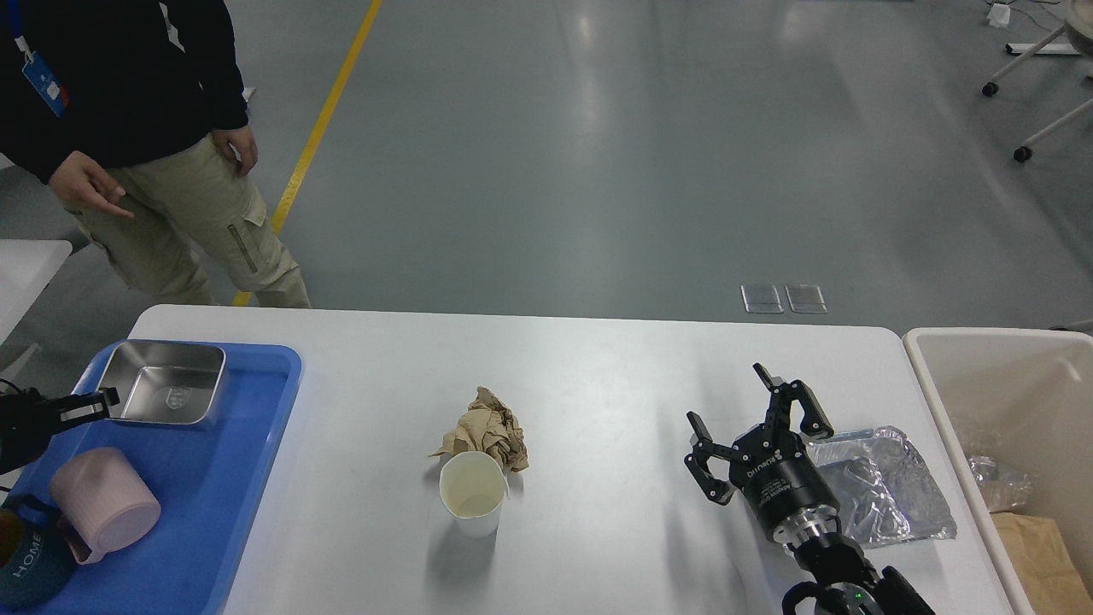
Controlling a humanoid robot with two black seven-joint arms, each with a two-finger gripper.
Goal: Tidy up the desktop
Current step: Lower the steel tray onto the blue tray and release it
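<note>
Crumpled foil tray lies beside the bin, right gripper hovering fingers apart, empty; left gripper too dark to tell.

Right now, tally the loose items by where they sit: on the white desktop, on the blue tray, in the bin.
Desktop: 3 (crumpled brown paper, paper cup, crumpled foil tray)
Blue tray: 3 (steel container, pink mug, dark "HOME" cup)
Cream bin: 2 visible (clear plastic, brown paper bag)
Total: 8
</note>
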